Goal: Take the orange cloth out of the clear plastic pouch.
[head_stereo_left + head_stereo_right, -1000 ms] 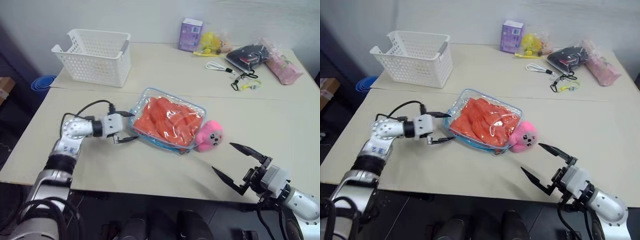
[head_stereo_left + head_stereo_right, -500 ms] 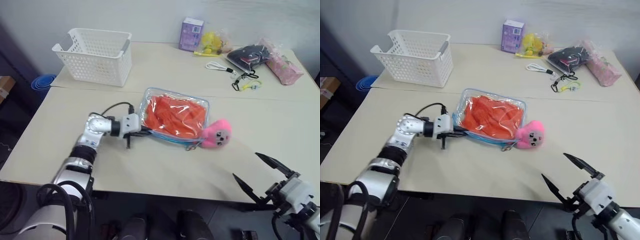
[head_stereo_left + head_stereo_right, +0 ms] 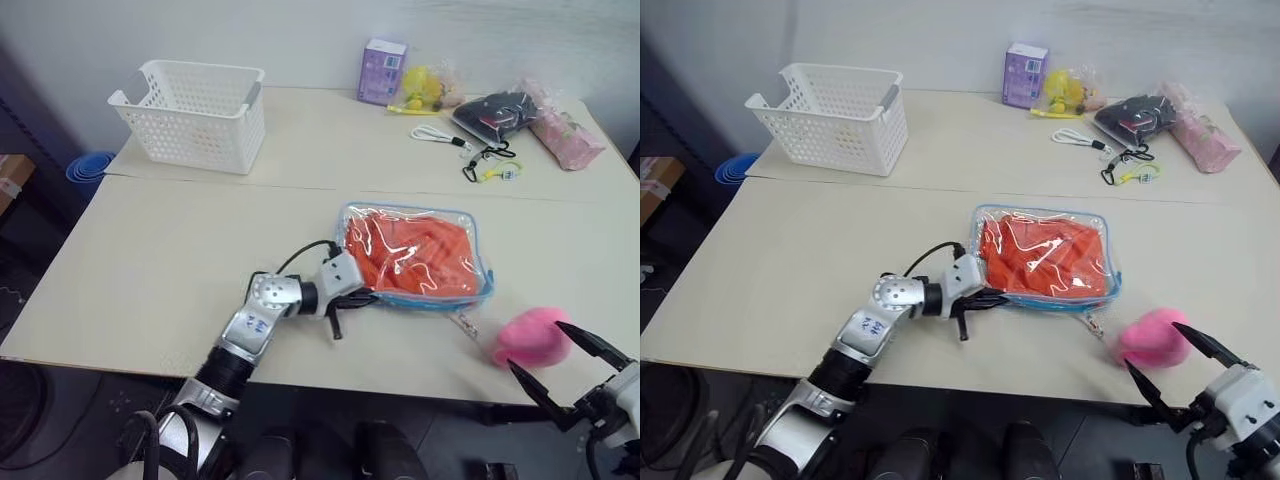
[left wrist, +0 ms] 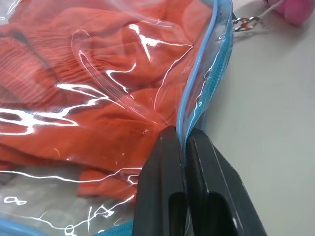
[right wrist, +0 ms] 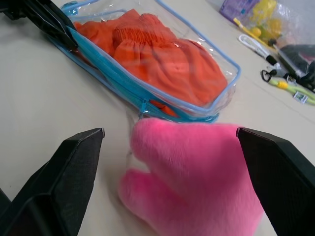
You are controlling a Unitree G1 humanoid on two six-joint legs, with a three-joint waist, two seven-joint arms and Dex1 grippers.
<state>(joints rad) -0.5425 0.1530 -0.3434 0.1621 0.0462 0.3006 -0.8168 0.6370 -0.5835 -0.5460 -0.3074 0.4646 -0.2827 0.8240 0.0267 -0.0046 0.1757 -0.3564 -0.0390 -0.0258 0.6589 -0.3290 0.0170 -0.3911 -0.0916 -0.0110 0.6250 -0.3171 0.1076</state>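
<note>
— So what has changed since a second ago?
— The clear plastic pouch (image 3: 420,258) now lies further toward the robot's right on the table (image 3: 150,270), orange cloth (image 3: 415,255) still inside, its pink plush charm (image 3: 530,338) near the front edge.
— And the claws?
— The left gripper (image 4: 186,142), open before, is pinched tight on the pouch's blue zipper edge. The right gripper (image 5: 170,135) stands wide apart, its fingers either side of the charm, holding nothing.
</note>
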